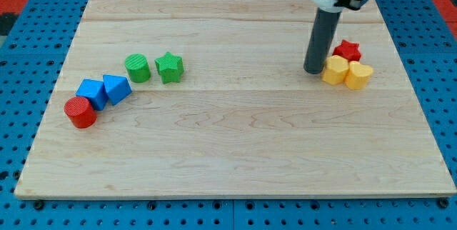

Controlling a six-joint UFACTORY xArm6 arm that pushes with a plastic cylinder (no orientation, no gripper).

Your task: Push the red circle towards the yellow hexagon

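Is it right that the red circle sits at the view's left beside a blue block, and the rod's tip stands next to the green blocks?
Not quite. In the camera view my tip stands beside the yellow blocks, not the green ones. The red circle does sit at the left beside a blue block.

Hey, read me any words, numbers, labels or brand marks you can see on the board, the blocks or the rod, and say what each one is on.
There is no readable text anywhere in the camera view.
Wooden board: plain wood grain, no print.
Blocks, such as the red circle and the yellow hexagon: plain coloured faces, no marks.
Dark rod, with my tip just left of the yellow hexagon: no label visible.
Blue pegboard: only holes, no signs.
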